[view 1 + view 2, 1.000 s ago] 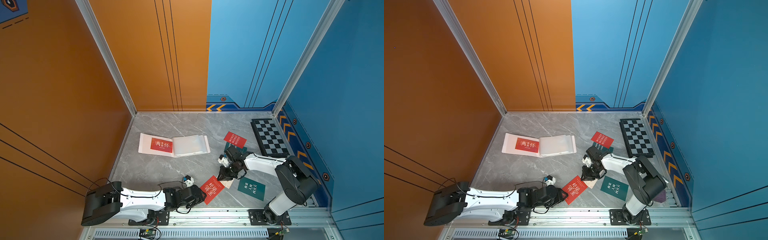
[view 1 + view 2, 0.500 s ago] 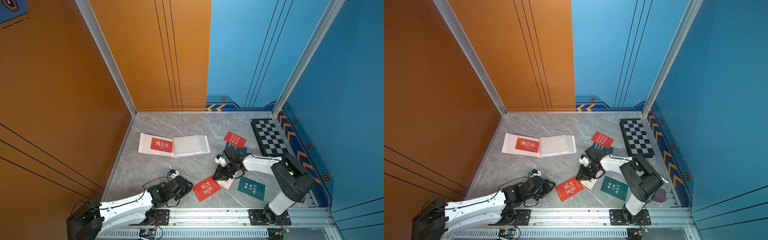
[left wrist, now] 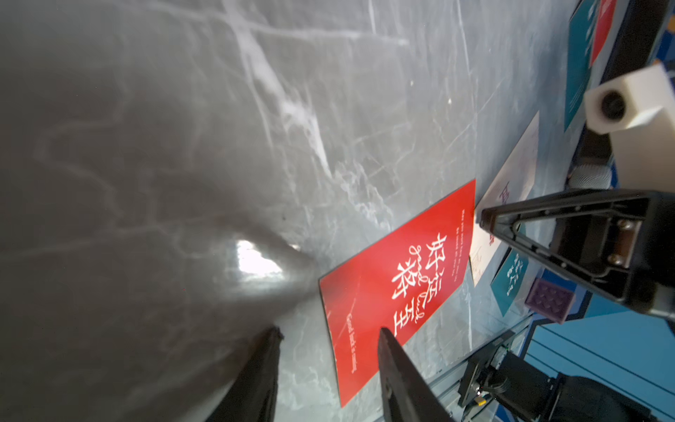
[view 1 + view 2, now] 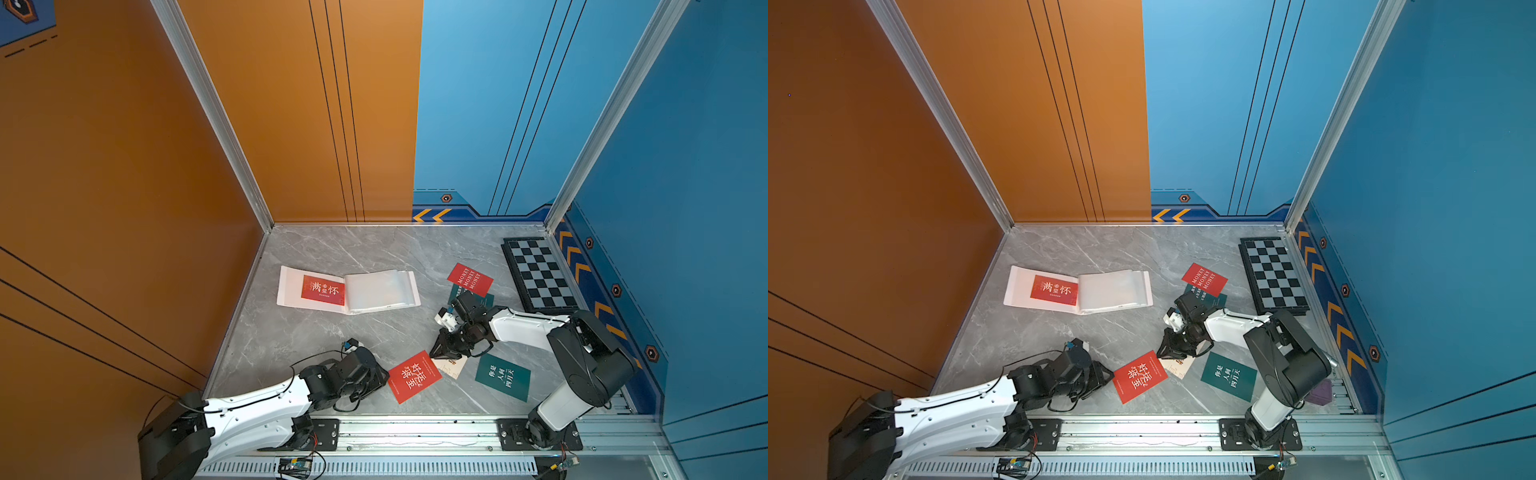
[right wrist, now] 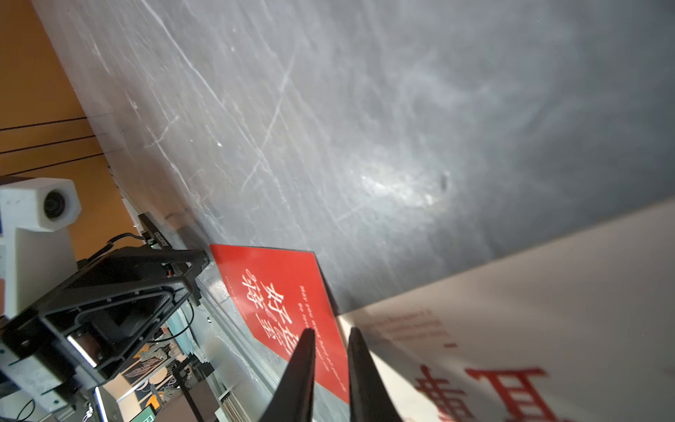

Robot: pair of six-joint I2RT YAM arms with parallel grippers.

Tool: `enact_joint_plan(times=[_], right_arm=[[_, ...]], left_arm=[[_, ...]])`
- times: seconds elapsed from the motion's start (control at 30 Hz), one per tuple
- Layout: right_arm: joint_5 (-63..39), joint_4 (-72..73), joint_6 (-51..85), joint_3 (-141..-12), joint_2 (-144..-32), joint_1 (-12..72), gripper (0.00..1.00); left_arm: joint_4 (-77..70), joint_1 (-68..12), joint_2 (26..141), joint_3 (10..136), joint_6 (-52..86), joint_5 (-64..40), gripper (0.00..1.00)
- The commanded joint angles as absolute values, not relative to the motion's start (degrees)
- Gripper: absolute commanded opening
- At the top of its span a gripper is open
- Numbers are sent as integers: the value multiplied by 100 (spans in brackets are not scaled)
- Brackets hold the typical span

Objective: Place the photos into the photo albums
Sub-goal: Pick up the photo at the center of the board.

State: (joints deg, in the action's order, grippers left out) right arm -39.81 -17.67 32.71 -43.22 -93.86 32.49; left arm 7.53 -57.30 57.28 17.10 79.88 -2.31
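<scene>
Worktop (image 4: 316, 332) carries the photo album (image 4: 382, 291) lying open toward the back, with a sleeved card (image 4: 323, 289) in it. Nearer, the right pincer (image 4: 440, 353), a narrow slit apart and empty, noses the cream card (image 4: 453, 365). The left pincer (image 3: 328, 330), half spread and empty, sits at the red card (image 4: 413, 377). I'd pin red and lift cream's free edge shallowly.
</scene>
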Motion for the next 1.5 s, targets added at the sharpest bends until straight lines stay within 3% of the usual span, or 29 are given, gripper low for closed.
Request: enact_joint_plan(times=[0.0,0.37,1.03,1.47], right_arm=[[-3790,-2235,2980,-4249,-9338,3287,20],[-4589,-1361,3463,-4056,-9384,3389,21],[-5815,-1283,3606,-4140,-8569,3059,22],[-5549,-1309,3538,-4146,-8687,3161,18]], left_arm=[[1437,-5926,6296,1808,7811,-556,46],[1148,-5936,7598,2171,7365,-659,46],[1436,-5368,7110,1803,7110,-581,46],[1443,-5237,7026,1894,6871,-563,46]])
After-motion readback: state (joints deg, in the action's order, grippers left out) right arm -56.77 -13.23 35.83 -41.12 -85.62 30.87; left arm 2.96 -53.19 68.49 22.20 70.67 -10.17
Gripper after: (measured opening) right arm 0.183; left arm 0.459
